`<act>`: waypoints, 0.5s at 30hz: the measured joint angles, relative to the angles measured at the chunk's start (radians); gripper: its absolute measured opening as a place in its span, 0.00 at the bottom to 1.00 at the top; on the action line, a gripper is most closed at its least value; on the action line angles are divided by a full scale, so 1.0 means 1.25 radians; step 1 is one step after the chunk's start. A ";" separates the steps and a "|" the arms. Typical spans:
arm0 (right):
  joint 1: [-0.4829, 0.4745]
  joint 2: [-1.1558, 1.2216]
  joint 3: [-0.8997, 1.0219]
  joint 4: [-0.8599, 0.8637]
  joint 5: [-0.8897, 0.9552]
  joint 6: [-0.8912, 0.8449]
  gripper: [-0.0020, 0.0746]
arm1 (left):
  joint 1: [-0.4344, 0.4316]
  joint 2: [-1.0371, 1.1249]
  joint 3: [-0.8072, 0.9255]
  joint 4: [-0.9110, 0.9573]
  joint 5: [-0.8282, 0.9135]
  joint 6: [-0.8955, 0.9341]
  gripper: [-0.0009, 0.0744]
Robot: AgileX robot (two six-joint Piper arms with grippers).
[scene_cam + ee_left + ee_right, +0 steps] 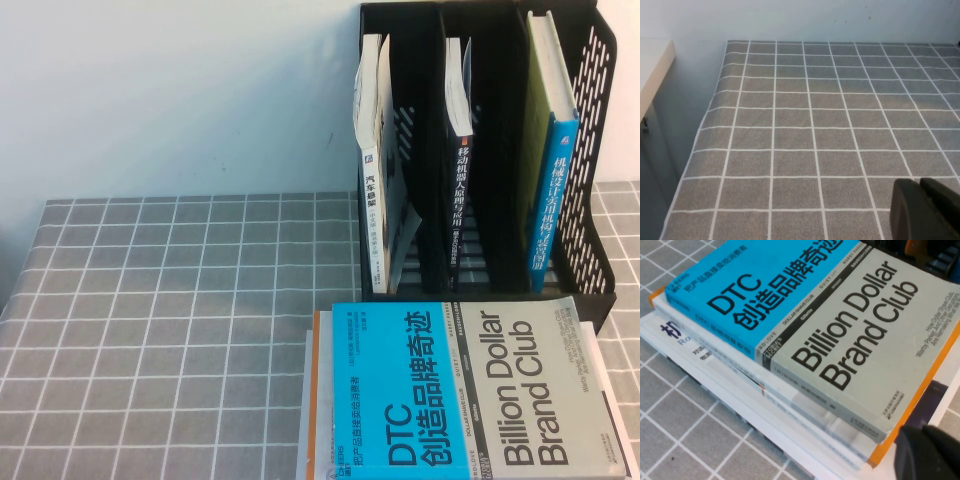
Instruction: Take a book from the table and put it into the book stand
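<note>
The thick book (557, 190) with a blue spine and yellow-green cover stands upright in the right slot of the black book stand (603, 110), at the back right of the grey grid table (180, 300). Neither gripper shows in the high view. In the left wrist view my left gripper (920, 183) is shut and empty, low over bare cloth (805, 125). In the right wrist view my right gripper (926, 431) is shut and empty, just past a corner of the book stack (805, 430).
A stack of books lies in front of the stand, topped by the cyan-and-grey "Billion Dollar Brand Club" book (470, 400), also in the right wrist view (840, 325). A white-spined book (376, 170) fills the left slot, a dark-spined book (461, 170) the middle slot.
</note>
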 joint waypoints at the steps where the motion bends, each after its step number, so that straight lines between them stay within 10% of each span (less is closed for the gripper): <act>1: 0.000 0.000 0.000 0.000 0.000 0.000 0.02 | 0.000 0.000 0.000 0.000 0.000 0.000 0.01; 15: -0.047 -0.160 0.149 -0.249 -0.321 0.163 0.02 | -0.001 0.000 -0.001 0.000 0.003 0.000 0.01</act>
